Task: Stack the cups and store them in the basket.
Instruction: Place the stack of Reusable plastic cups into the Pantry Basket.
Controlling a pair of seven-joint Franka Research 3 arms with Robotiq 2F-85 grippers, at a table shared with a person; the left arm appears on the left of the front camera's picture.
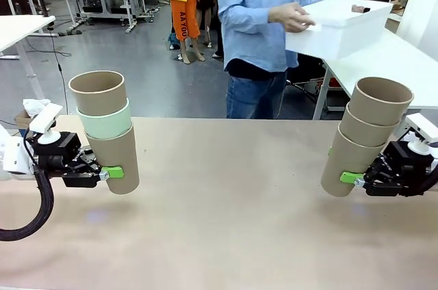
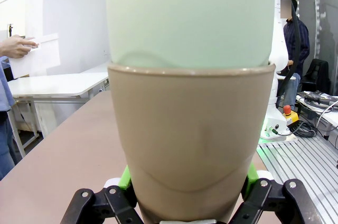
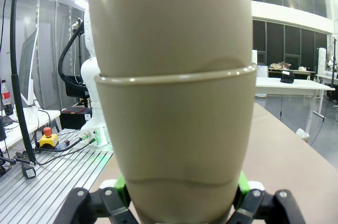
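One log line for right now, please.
left gripper: shut on left stack; right gripper: shut on right stack; basket: held by person

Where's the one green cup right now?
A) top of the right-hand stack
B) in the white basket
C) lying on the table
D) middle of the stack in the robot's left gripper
D: the green cup sits between two brown cups, held by the left gripper.
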